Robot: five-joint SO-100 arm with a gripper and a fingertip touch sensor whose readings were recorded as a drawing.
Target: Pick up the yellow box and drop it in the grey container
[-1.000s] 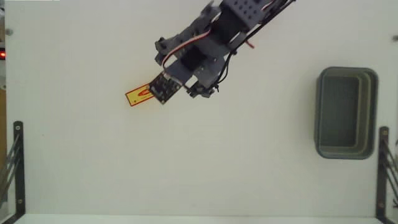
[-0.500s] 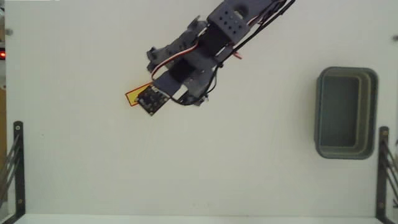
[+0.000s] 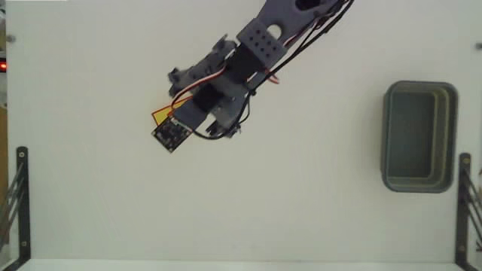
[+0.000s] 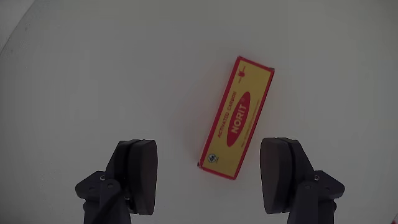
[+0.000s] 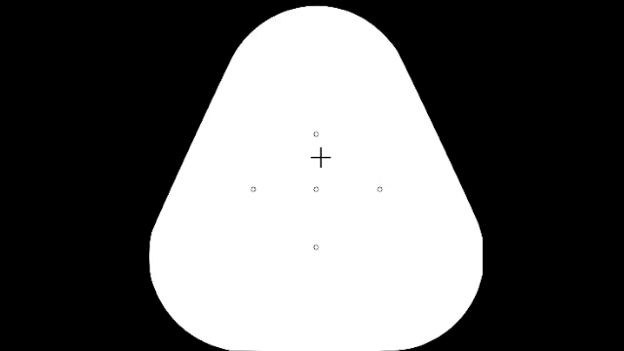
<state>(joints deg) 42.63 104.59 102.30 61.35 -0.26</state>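
My pincer (image 4: 209,171) is spread wide, gripping nothing. The yellow box (image 4: 237,117) lies flat just ahead, its near end between my fingertips, apart from both. Since a second ago I have advanced over it; in the fixed view only its corner (image 3: 160,115) shows. The white table (image 3: 301,203) is plain. The grey container (image 3: 419,137) sits well apart.

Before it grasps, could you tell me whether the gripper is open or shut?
Open: in the wrist view the gripper fingers stand wide apart, the yellow box untouched.
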